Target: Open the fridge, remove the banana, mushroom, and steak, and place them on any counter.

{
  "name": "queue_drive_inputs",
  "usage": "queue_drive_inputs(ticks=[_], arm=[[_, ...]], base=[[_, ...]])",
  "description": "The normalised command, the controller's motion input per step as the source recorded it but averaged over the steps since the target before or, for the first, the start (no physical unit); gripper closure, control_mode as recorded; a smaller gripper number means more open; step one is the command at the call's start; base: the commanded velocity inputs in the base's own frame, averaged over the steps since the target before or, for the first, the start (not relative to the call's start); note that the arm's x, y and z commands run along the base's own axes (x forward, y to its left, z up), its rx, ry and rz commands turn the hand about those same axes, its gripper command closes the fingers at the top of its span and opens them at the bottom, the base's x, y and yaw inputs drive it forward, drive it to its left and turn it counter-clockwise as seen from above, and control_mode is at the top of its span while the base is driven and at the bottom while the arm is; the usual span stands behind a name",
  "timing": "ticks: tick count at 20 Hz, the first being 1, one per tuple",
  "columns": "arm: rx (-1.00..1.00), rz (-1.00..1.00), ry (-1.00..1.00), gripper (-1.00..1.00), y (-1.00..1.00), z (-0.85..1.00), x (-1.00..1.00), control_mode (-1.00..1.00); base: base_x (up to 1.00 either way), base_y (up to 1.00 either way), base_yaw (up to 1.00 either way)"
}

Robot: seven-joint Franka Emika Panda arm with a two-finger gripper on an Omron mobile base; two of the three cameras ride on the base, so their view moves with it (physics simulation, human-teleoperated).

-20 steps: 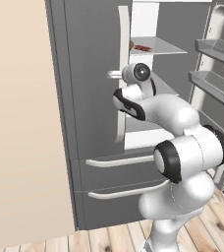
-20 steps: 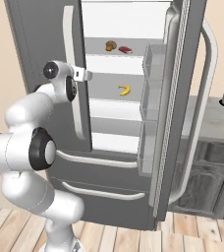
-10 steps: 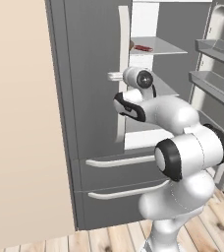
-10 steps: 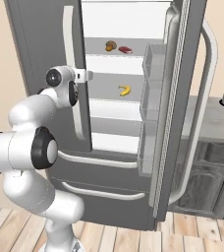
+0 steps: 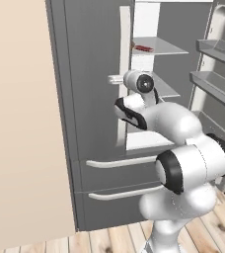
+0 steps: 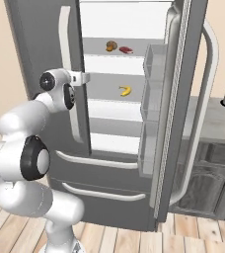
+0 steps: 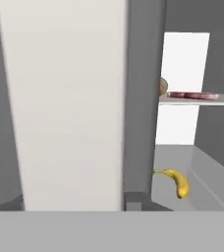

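The gripper (image 5: 113, 79) is set against the long pale handle (image 5: 124, 74) of the left door, centre of the left base frame, prob. because that door is only slightly ajar and blocks part of the fridge (image 6: 45, 39) interior; the right door (image 6: 183, 99) is already swung wide at right of the right base frame. In the hand view the handle (image 7: 65, 103) is seen very close, as a broad pale strip over the left and centre, w/ a dark finger tip (image 7: 136, 199) at bottom centre just right of it. The jaws appear placed either side of the handle, but whether they are pinching it or only part-way spread can't be told. The banana (image 6: 126, 91), small, curved, yellow w/ dark tips, is lying alone on the middle shelf, centre of the right base frame. The mushroom (image 6: 111, 46), round and tan-brown, and the steak (image 6: 126, 49), flat and red, are lying just beside each other on the upper shelf (image 6: 134, 53), above the banana. The counter (image 6: 208, 123), light grey stone, is seen at right edge of that frame, beyond the open door; nothing has been moved to it yet.
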Motion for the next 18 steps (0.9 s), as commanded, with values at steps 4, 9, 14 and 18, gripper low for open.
queue_drive_inputs(ticks=[4,9,14,18], arm=[[0.0,-0.33,-0.11,1.0,0.6,0.0,-1.0,-1.0],[0.0,-0.34,-0.07,1.0,0.62,0.0,-1.0,-1.0],[0.0,-0.35,-0.03,1.0,0.73,0.0,-1.0,-1.0],[-0.03,-0.21,0.08,-1.0,0.68,-0.03,-0.29,-1.0]], base=[[0.0,0.0,0.0],[0.0,0.0,0.0],[0.0,0.0,0.0],[0.0,0.0,0.0]])
